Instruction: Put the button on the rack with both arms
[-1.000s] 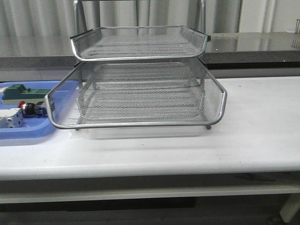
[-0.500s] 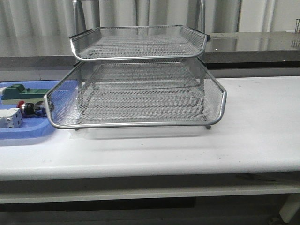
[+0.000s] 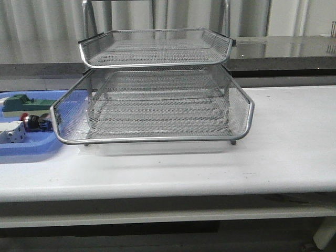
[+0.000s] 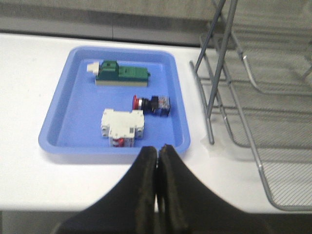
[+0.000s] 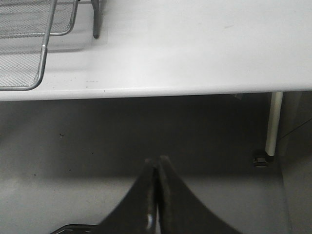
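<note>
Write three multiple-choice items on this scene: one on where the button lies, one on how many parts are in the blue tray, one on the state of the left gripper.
1. Where is the button?
A. on the rack's top tier
B. in the blue tray
C. on the bare table

2. How many parts lie in the blue tray?
A. one
B. three
C. five

3. How is the left gripper?
A. shut, holding nothing
B. shut on the button
C. wide open

Answers:
1 B: the left wrist view shows it inside the tray, beside the rack.
2 B: green part, button and white part.
3 A: its fingers meet with nothing between them, short of the tray.
</note>
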Robot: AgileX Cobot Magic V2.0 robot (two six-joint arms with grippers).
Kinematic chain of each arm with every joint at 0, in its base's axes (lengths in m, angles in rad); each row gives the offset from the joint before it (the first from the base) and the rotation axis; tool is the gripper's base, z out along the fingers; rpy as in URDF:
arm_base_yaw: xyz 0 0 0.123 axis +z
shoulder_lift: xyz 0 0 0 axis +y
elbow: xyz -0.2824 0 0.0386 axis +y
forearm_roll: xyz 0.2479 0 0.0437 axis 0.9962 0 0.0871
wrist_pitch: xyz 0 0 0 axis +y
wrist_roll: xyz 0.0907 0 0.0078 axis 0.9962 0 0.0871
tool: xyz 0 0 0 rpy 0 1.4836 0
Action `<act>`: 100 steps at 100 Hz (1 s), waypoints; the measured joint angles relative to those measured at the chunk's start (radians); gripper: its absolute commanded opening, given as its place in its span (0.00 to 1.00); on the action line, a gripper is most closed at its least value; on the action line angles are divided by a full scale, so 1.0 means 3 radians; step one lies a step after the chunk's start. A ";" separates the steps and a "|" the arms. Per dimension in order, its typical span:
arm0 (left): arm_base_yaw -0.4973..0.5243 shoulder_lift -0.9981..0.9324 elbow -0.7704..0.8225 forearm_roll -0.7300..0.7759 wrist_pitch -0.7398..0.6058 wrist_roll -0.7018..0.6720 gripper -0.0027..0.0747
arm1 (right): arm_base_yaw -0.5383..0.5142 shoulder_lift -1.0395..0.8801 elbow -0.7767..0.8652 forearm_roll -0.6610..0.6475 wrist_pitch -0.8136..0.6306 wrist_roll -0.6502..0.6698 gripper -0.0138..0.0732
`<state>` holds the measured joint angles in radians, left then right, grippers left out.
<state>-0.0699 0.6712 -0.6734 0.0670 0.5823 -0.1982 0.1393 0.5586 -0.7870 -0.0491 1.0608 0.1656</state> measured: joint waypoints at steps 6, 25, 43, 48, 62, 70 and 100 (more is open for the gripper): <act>0.0000 0.0297 -0.0205 0.0023 0.0222 0.0048 0.01 | 0.0000 0.0000 0.0000 0.0000 0.0000 0.0000 0.08; 0.0000 0.1040 -0.0640 0.0038 0.0638 0.0281 0.01 | 0.0000 0.0000 0.0000 0.0000 0.0000 0.0000 0.08; 0.0000 0.1415 -0.0796 0.0038 0.0689 0.0448 0.01 | 0.0000 0.0000 0.0000 0.0000 0.0000 0.0000 0.08; 0.0000 0.1461 -0.0811 0.0038 0.0691 0.0474 0.01 | 0.0000 0.0000 0.0000 0.0000 0.0000 0.0000 0.08; 0.0000 0.1501 -0.0836 0.0038 0.0691 0.0513 0.06 | 0.0000 0.0000 0.0000 0.0000 0.0000 0.0000 0.08; 0.0000 0.1501 -0.0845 0.0038 0.0691 0.0521 0.22 | 0.0000 0.0000 0.0000 0.0000 0.0000 0.0000 0.08; 0.0000 0.1501 -0.0845 0.0038 0.0705 0.0536 0.86 | 0.0000 0.0000 0.0000 0.0000 0.0000 0.0000 0.08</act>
<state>-0.0699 1.1214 -0.9269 0.0784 0.7937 -0.0373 0.1393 0.5586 -0.7870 -0.0491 1.0608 0.1656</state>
